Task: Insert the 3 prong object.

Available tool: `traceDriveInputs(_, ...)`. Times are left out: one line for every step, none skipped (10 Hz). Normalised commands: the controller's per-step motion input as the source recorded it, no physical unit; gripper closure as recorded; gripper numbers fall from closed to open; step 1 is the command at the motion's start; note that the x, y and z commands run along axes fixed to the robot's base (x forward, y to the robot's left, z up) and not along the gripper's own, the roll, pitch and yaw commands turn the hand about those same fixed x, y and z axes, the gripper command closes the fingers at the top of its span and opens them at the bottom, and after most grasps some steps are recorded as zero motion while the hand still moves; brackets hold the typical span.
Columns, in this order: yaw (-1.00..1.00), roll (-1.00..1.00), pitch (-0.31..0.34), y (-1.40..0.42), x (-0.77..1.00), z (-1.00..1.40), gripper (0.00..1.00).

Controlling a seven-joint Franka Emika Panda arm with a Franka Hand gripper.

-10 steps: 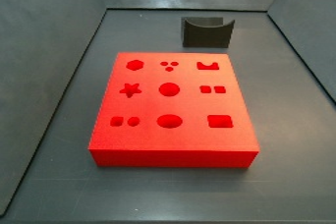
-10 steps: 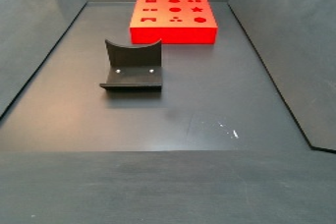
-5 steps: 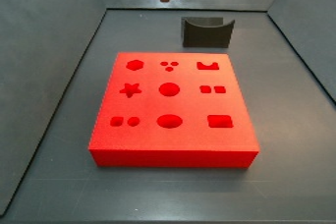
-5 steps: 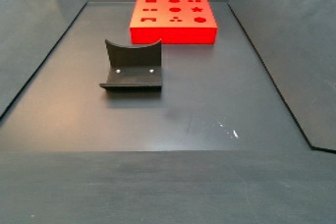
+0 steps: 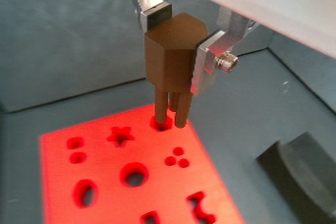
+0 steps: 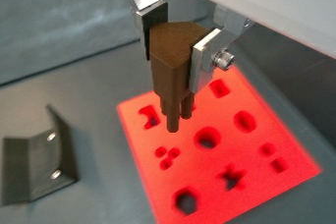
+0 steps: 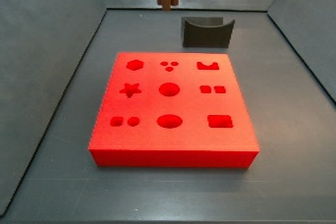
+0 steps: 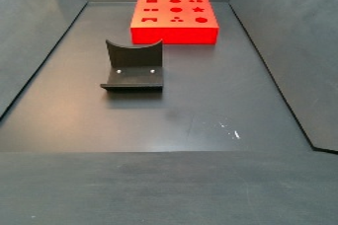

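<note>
Tool has carried the 3 prong object lower

Opposed side views; perhaps downward wrist views.

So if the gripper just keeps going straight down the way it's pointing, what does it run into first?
Probably the red block. The gripper is shut on the 3 prong object, whose prongs hang below the fingers, pointing at the block's top, so they would touch first. Exactly where, at which cutout, is unclear from these angles.
</note>
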Motion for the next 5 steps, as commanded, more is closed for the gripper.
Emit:
traceDriveInputs(0.01, 0.09, 0.000, 0.40, -0.14, -0.43, 1.00)
traceDriveInputs(0.00, -0.09, 0.031, 0.07, -0.15, -0.31, 1.00)
traceDriveInputs(0.04, -0.28, 0.000, 0.07, -0.01, -0.50, 1.00)
traceDriveInputs(0.25, -0.32, -0.074, 0.04, 0.23, -0.47, 1.00)
traceDriveInputs(0.32, -0.32, -0.153, 0.11, 0.24, -0.44, 1.00)
